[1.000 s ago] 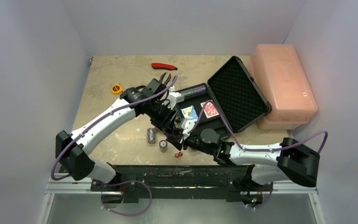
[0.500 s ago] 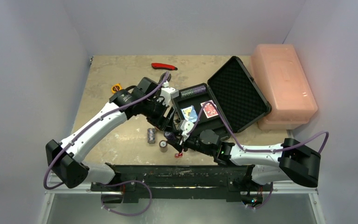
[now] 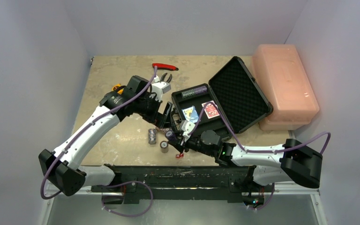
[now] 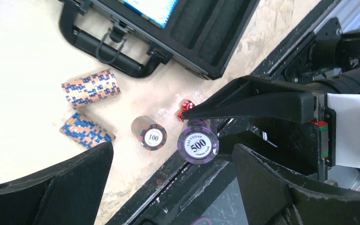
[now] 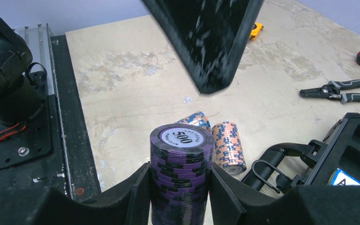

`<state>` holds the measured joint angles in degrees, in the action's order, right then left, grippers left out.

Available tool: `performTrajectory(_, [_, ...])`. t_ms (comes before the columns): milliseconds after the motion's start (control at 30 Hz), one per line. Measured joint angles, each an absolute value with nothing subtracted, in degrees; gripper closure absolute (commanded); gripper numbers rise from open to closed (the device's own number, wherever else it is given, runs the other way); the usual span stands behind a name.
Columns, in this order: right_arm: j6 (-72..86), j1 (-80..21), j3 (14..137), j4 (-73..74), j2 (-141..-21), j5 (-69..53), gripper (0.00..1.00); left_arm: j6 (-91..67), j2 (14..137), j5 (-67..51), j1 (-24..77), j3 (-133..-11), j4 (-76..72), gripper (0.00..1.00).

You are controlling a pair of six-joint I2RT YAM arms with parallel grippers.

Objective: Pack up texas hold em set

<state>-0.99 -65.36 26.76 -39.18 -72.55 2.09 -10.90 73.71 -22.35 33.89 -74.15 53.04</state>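
My right gripper (image 5: 180,187) is shut on an upright purple "500" chip stack (image 5: 182,164), held just off the black case's front left corner (image 3: 172,136). My left gripper (image 4: 168,187) stands wide open above that purple stack (image 4: 198,146), touching nothing. The open case (image 3: 236,96) holds a blue deck (image 3: 190,113), a red deck (image 3: 210,109) and a dark chip row (image 3: 194,92). Two orange-and-blue stacks (image 4: 91,87) (image 4: 86,131) lie on their sides by the case handle (image 4: 117,56). A "100" stack (image 4: 149,135) stands nearby, beside a red die (image 4: 186,105).
A large pink box (image 3: 286,84) stands at the right behind the case lid. Pliers (image 5: 342,90), a red-handled tool (image 3: 165,66) and a yellow tape measure (image 5: 257,29) lie at the back left. The black rail (image 3: 183,173) runs along the table's near edge.
My left gripper has opened wide, let go of the purple stack and risen a little. The right gripper keeps the stack and has barely moved.
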Motion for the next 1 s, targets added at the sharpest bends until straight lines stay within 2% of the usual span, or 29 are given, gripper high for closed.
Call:
performTrajectory(233, [-0.5,-65.4,26.8,-39.0,-72.6,2.7,1.00,-11.6,67.3,-18.1,30.8,-72.4,50.1,0.00])
performTrajectory(567, [3.8,-65.4,27.5,-35.9,-72.7,7.0,1.00,-12.6,56.9,-4.2,30.0,-69.7,46.1,0.00])
performTrajectory(1000, [17.3,-65.3,40.7,-20.1,-75.1,16.1,1.00,-12.6,53.1,9.0,30.0,-68.6,45.8,0.01])
